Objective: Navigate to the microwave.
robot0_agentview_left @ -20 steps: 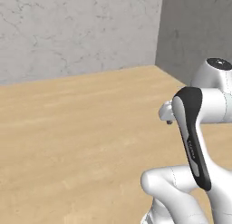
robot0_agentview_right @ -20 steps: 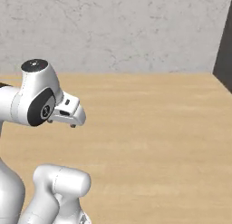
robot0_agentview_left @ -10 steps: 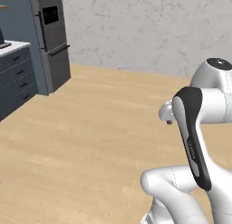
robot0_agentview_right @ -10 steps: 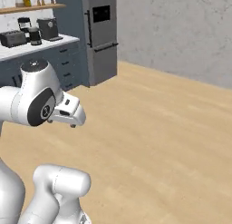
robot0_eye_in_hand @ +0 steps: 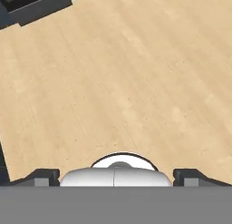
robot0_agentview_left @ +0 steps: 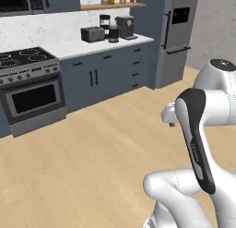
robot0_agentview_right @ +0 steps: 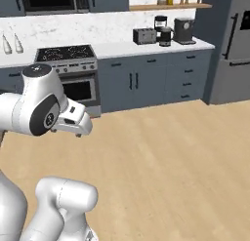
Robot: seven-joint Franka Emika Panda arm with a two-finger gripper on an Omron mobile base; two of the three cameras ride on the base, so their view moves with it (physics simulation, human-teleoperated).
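The microwave (robot0_agentview_right: 52,0) is built in high above the stove, at the top edge of the right base view; its black glass door and the keypad strip on its right show. Its lower part (robot0_agentview_left: 16,2) sits in the top left corner of the left base view. My gripper (robot0_eye_in_hand: 115,175) hangs folded close to the arm over bare wood floor, far from the microwave. Its two fingertips (robot0_eye_in_hand: 41,175) stand wide apart with nothing between them, so it is open. The hand (robot0_agentview_right: 73,120) points down and to the right.
A stove with an oven (robot0_agentview_left: 33,91) stands under the microwave. Dark blue cabinets (robot0_agentview_left: 113,72) carry a toaster (robot0_agentview_left: 92,34) and coffee machines (robot0_agentview_left: 125,26). A steel fridge (robot0_agentview_left: 177,33) closes the run on the right. Open wood floor (robot0_agentview_left: 92,148) lies between me and the cabinets.
The whole picture has swung from a bare grey wall to the kitchen front, so the base has turned. The arm keeps the same folded pose.
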